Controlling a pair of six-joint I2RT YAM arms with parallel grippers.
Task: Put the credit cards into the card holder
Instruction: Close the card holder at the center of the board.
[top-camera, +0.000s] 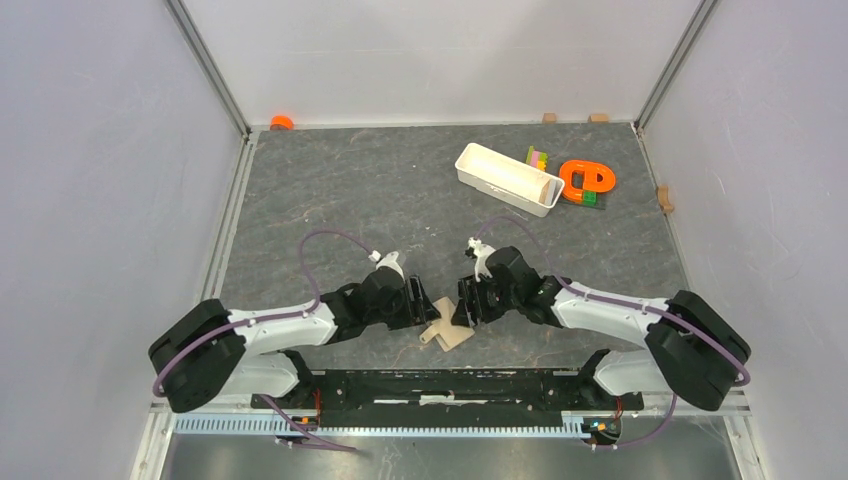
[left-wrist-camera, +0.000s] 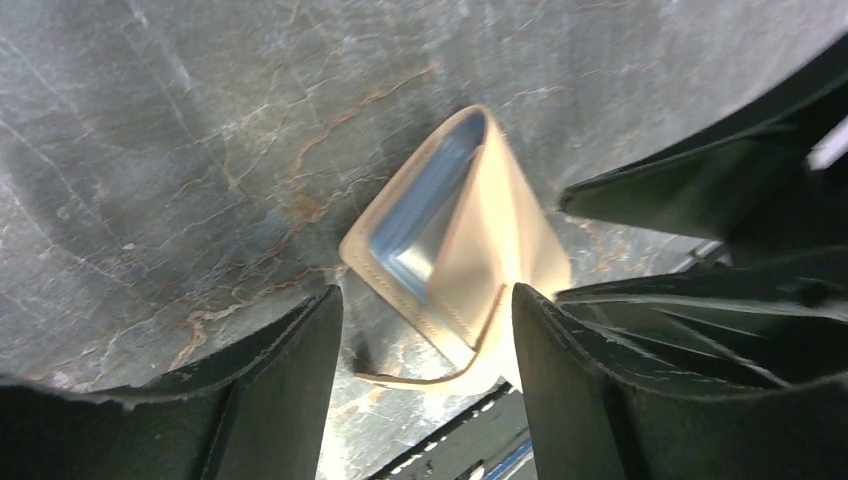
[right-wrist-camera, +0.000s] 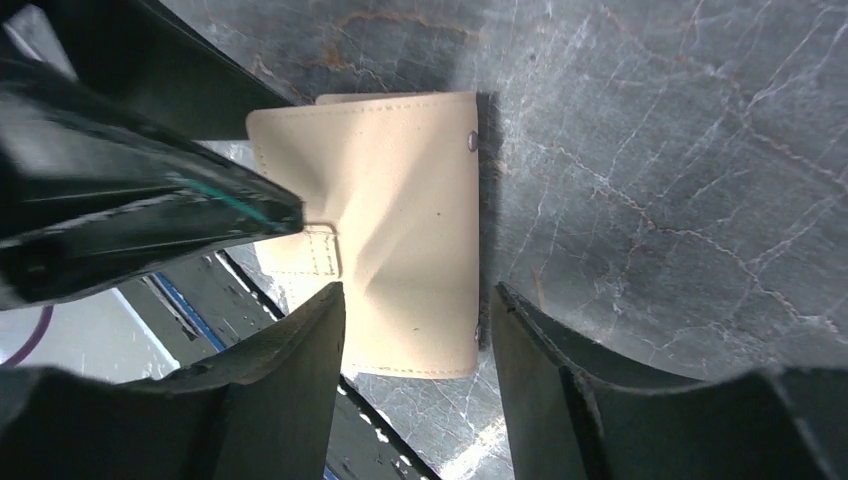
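Card holder (top-camera: 447, 327) sits tented half-open, dead centre between left jaws and right jaws, straight ahead of each, equally near; both wide, gripping nothing afaict.

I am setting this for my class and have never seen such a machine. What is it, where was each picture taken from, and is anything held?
Two robot arms are bolted at the table's near edge. The wide picture comes from a camera above and behind them; the other two come from wrist cameras, each looking past its own pincer. The left pincer and right pincer stand open about a tan card holder; neither clearly grips it. Farther back lie a white tray and an orange object. A blue and silver card shows inside the holder.
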